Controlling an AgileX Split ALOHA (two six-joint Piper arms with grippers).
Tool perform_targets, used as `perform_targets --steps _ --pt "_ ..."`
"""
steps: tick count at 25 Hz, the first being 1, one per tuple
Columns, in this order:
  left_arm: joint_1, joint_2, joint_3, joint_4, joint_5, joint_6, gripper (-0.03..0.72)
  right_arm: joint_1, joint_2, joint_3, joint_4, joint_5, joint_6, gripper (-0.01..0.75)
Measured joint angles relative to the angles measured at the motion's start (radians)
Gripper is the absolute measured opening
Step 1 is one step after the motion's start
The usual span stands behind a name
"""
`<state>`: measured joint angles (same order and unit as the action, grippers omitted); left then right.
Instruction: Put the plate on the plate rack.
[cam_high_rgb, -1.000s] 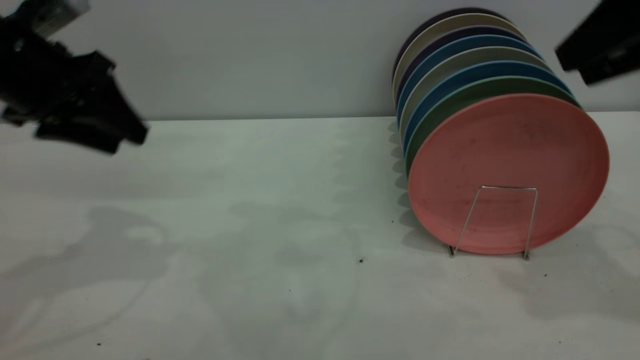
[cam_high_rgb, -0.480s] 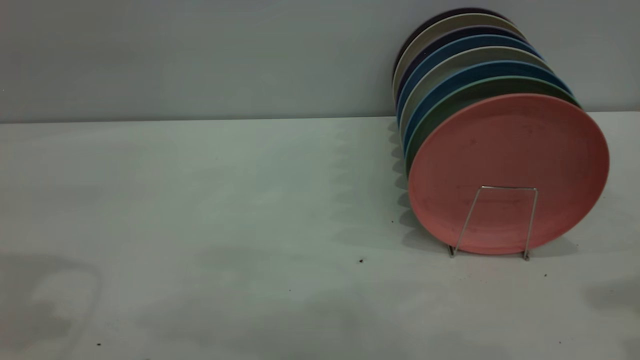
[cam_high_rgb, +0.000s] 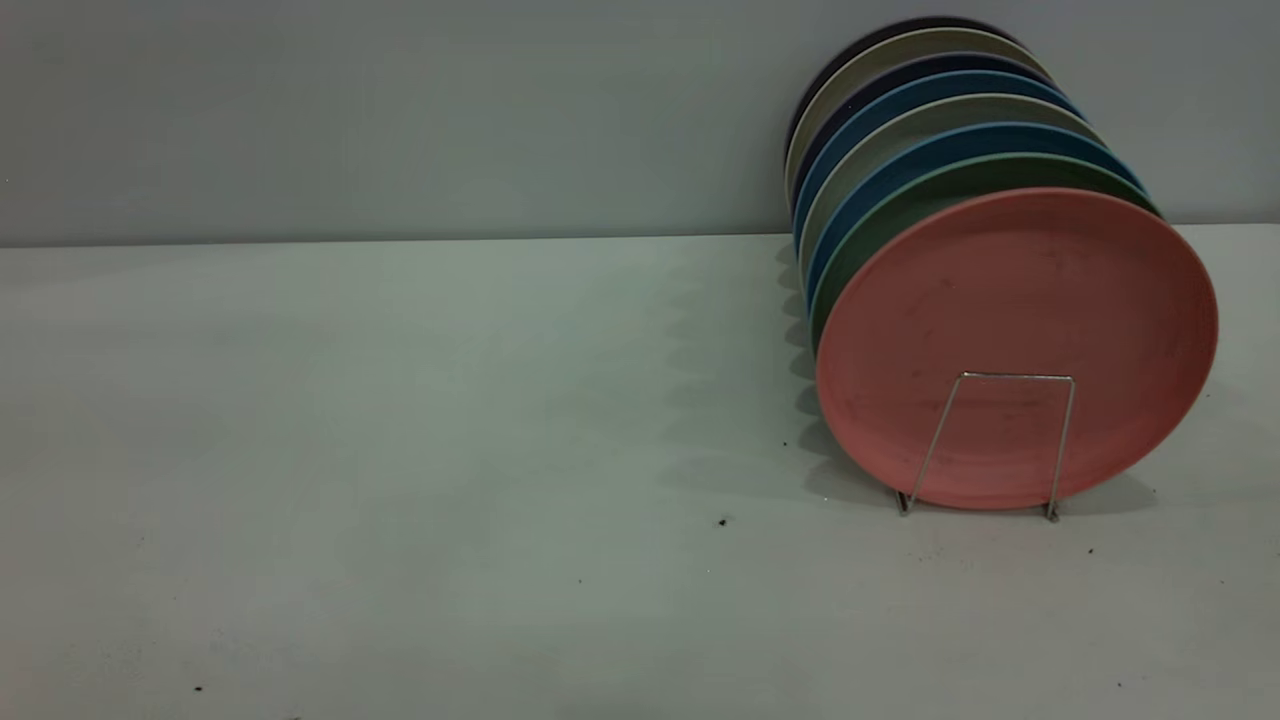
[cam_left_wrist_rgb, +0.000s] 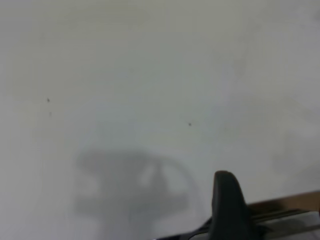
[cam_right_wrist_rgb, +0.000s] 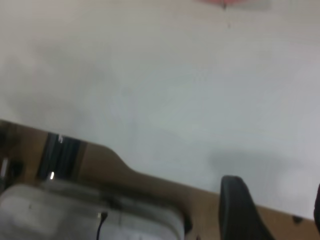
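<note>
1. One salmon-pink plate (cam_high_rgb: 1015, 320) at the front of my row.
2. One teal-green plate (cam_high_rgb: 950, 177).
3. Two blue plates (cam_high_rgb: 962, 136).
4. Two pale grey-beige plates (cam_high_rgb: 925, 108).
5. Two dark plates (cam_high_rgb: 885, 30) at the back, I think; their rims nearly merge.
6. One plate rack (cam_high_rgb: 1020, 376), with one wire loop showing.

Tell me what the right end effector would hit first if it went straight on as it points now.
Probably the bare table: the right end effector aims at open tabletop, with nothing between. The plate lies farther off, out of line; depth is unclear.
</note>
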<state>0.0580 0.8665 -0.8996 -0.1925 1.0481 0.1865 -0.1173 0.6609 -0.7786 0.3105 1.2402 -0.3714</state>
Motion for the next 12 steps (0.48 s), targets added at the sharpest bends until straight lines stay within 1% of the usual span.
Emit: perform_targets --steps 6,10,12 --pt "0.000 -0.251 0.150 -0.042 0.066 -0.014 0.460 0.000 -0.256 0.099 0.025 0.000 0.003 0.384" --pt "0.000 -0.414 0.225 -0.044 0.108 -0.036 0.460 0.000 -0.353 0.154 0.029 0.000 -0.008 0.384" --pt "0.000 -0.483 0.254 -0.044 0.112 -0.049 0.460 0.000 -0.385 0.177 0.023 0.000 -0.045 0.384"
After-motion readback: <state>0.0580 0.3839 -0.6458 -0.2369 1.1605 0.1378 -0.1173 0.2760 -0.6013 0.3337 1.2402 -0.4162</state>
